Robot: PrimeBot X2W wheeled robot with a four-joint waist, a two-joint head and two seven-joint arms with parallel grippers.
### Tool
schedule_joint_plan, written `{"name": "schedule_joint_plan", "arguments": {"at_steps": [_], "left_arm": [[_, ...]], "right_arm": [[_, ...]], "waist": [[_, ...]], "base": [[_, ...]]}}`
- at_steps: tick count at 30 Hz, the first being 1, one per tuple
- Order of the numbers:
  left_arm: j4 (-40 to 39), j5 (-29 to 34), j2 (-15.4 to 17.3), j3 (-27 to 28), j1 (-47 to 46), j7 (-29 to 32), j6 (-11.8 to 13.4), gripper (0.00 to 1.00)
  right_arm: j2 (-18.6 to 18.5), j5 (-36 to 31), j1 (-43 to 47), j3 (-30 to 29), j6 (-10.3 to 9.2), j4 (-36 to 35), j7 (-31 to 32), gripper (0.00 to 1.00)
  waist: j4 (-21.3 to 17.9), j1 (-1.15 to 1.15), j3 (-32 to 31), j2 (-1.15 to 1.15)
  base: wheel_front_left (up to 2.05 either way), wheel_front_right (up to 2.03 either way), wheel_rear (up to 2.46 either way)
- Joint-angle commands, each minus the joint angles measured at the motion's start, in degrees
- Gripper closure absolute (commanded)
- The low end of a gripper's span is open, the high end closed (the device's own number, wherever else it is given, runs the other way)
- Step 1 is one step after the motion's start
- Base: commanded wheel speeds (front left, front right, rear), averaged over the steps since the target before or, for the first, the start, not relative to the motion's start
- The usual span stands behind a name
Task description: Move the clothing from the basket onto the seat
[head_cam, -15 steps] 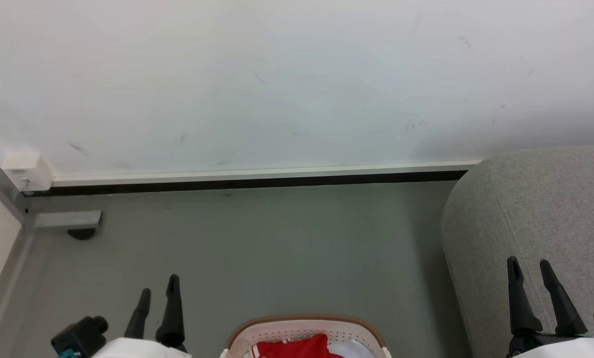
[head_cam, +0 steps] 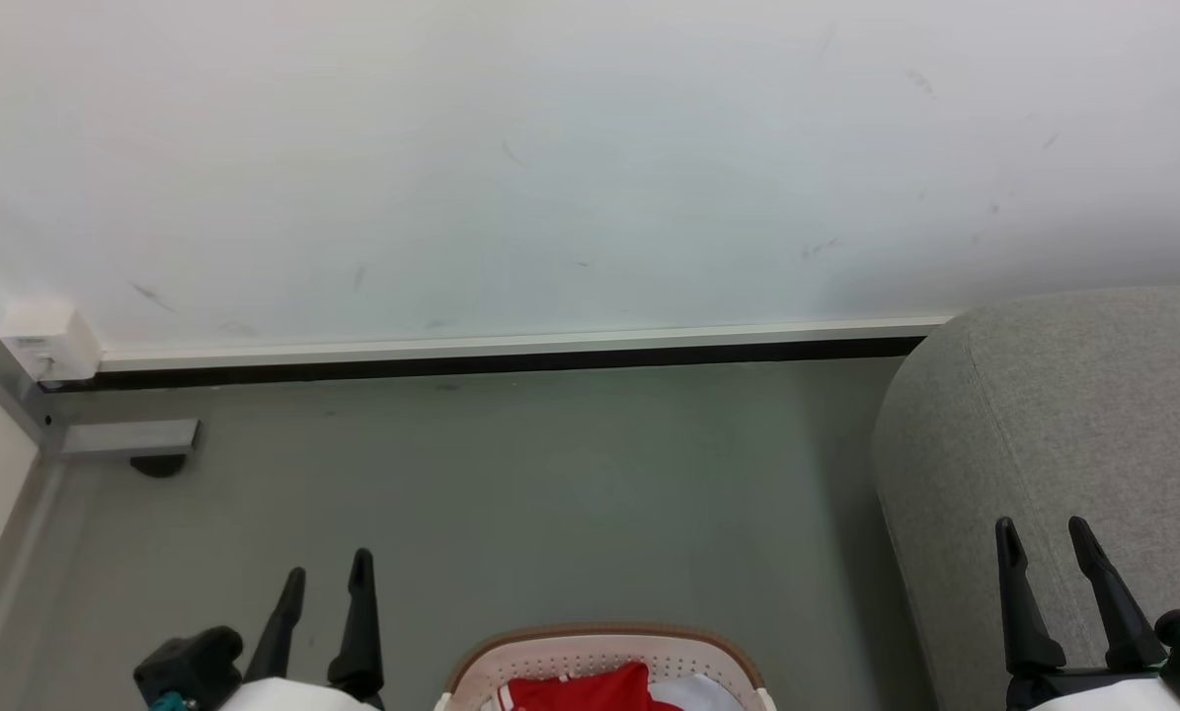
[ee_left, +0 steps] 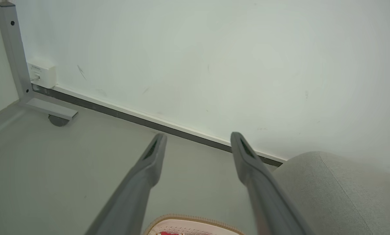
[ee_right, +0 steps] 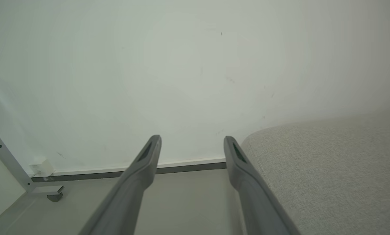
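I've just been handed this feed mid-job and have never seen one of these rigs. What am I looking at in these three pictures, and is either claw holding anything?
It's a wheeled robot with two arms, each ending in a two-fingered claw. The wide picture is from its head camera, looking down. The left gripper is at lower left and the right gripper at lower right, both open and holding nothing. Between them, on the grey floor, stands the basket with red clothing inside. The grey seat is on the right, near the wall. The other two pictures come from wrist cameras looking along each claw's own fingers. The left one catches the basket's rim and the seat, and the right one shows the seat.
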Motion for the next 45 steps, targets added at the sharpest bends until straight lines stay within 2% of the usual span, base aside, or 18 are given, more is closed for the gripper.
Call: {"name": "schedule_joint_plan", "arguments": {"at_steps": [1,15,45], "left_arm": [[-0.7,2.2,0.7,-0.3,0.2,-0.7,0.2,0.0],[-1.1,8.9,1.0,-0.8,0.8,-2.5,0.5,0.0],[-0.5,22.2,0.0,-0.5,1.6,-5.9,-0.8,0.0]], "right_arm": [[0.2,-2.0,0.1,-0.7,-0.07,-0.1,-0.5,0.0],[1.3,-6.9,0.1,-2.5,-0.08,0.3,-1.1,0.0],[3.5,-17.2,-0.2,-5.0,-0.11,2.1,-2.3,0.0]], "waist": [[0.0,0.0,0.0,0.0],[-0.3,0.0,0.1,0.0],[-1.4,0.0,0.6,0.0]], "base": [[0.0,0.0,0.0],[0.0,0.0,0.0],[0.0,0.0,0.0]]}}
